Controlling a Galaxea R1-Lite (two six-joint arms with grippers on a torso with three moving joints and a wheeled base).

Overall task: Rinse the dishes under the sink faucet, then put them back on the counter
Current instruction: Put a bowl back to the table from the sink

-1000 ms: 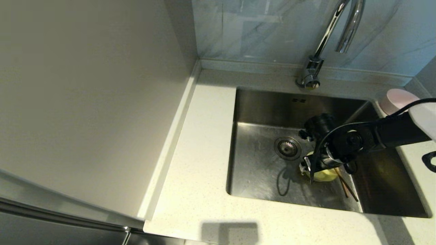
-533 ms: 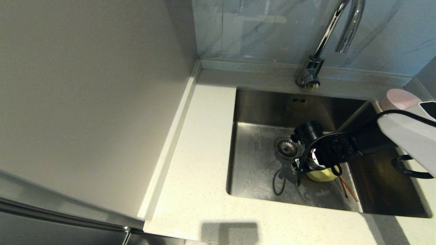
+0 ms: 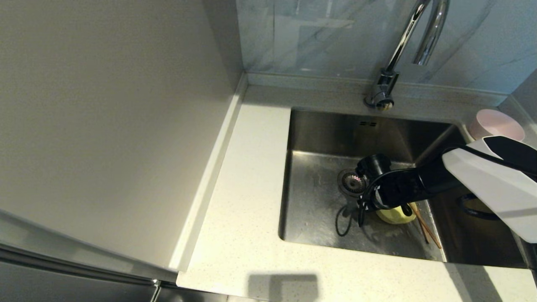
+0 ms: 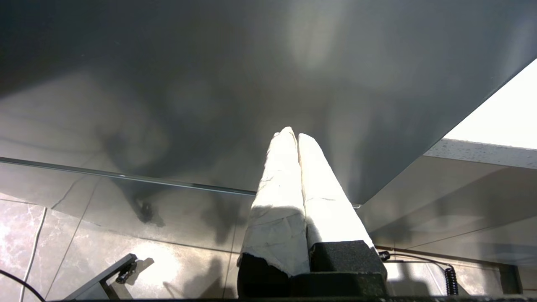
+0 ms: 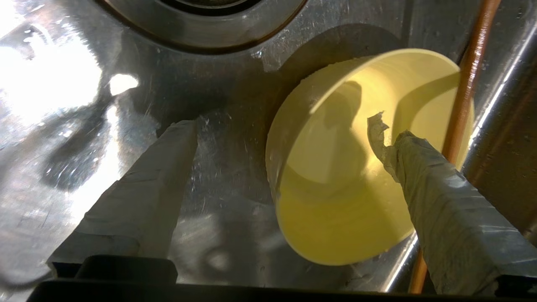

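Note:
The yellow-green bowl (image 3: 393, 215) (image 5: 356, 176) lies on the sink (image 3: 316, 197) floor near the right wall, its opening turned toward my right wrist. Two brown chopsticks (image 3: 426, 228) (image 5: 465, 88) lie just beside it. My right gripper (image 3: 366, 206) (image 5: 281, 126) is down in the basin and open. One finger is inside the bowl, the other outside on the drain side, so the bowl's wall stands between them untouched. The pink bowl (image 3: 496, 124) sits on the counter (image 3: 251, 188) at the sink's far right corner. My left gripper (image 4: 292, 135) is parked, shut and empty.
The chrome faucet (image 3: 400, 46) rises behind the sink, its spout high above the basin. The round strainer drain (image 3: 351, 181) (image 5: 201, 21) is next to my right wrist. A tall pale panel (image 3: 113, 126) walls off the counter's left side.
My right arm has sunk lower into the sink and shifted left toward the drain, bringing the open gripper around the yellow-green bowl's wall. The bowls and chopsticks have not moved.

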